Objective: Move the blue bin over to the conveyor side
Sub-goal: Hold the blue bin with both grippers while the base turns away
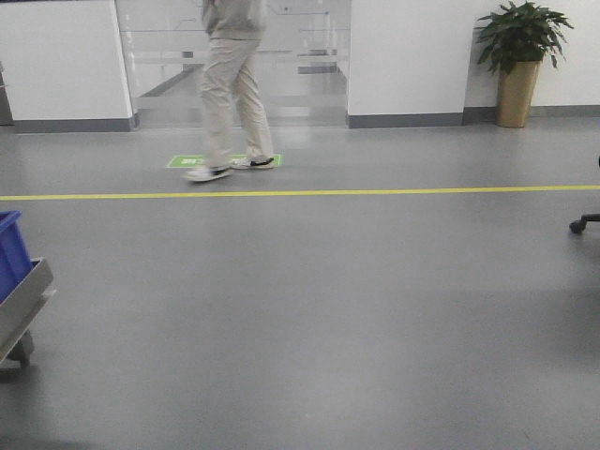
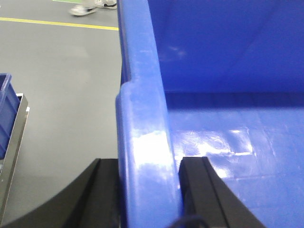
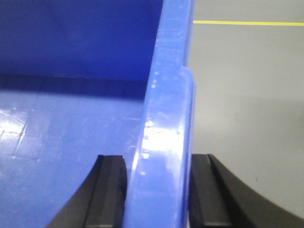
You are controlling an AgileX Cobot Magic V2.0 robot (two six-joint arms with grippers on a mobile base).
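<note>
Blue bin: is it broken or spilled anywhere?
Nothing stands out. The blue bin looks whole, and empty where its inside shows. Its rim is pinched by the left claw and right claw.

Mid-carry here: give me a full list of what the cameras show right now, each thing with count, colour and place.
blue bin: one, glossy blue, between the two wrist cameras, no contents seen
second blue bin: one, blue, on the rack at far left
steel rack: one, grey metal, left edge of the floor
person: one, beige trousers, mid-stride ahead by the glass doors
yellow line: one, yellow, across the grey floor
green marker: one, green, at the person's feet
potted plant: one, green in a gold pot, far right by the wall
chair caster: one, black, right edge
left gripper: one, black, jaws clamped on one bin rim
right gripper: one, black, jaws clamped on the opposite rim
</note>
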